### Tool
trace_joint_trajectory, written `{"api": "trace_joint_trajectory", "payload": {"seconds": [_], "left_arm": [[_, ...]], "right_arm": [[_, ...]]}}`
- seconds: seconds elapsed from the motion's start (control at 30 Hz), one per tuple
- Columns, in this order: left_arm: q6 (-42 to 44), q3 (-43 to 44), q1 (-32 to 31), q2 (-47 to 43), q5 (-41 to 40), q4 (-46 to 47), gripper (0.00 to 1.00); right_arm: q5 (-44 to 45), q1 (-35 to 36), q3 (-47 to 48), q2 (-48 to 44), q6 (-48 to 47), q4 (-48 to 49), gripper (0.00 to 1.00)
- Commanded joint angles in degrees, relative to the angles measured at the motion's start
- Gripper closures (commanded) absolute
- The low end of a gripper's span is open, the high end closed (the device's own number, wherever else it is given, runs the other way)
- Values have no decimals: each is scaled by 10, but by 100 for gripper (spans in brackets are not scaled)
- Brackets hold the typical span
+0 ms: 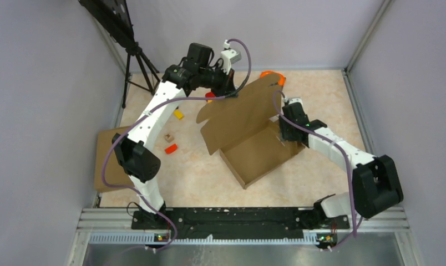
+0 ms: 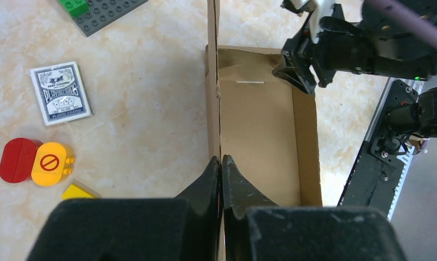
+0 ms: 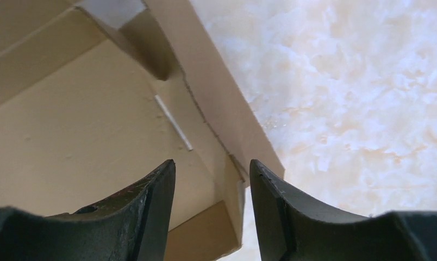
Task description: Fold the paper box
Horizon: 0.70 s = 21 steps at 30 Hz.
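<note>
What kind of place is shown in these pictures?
Probably a robotics lab test cell: plain grey panel walls enclose a beige marble-patterned tabletop, a black tripod stands in the far corner, and a left robot arm and right robot arm are bolted at its near edge.

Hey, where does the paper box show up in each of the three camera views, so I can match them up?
Top external: the paper box sits mid-picture, its lid flap standing up.
Left wrist: the box fills the centre, its open inside running away from the camera.
Right wrist: left half of the picture, showing its inside and one side wall.
Shared landmark: the right gripper at the box's side wall, visible in all three.
</note>
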Motion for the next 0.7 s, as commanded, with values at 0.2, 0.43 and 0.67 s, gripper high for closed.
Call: {"api": "trace_joint_trajectory", "payload": {"seconds": [0.2,0.43,0.67], "left_arm": [[11,21,-4,5,11,-5,98],[12,22,-5,11,11,-7,98],[12,23,-6,10,8,-8,98]], "right_arm": [[96,-1,51,78,-63,61,51],[83,-1,63,116,-79,65,75],[78,15,70,66,-98,46,100]]}}
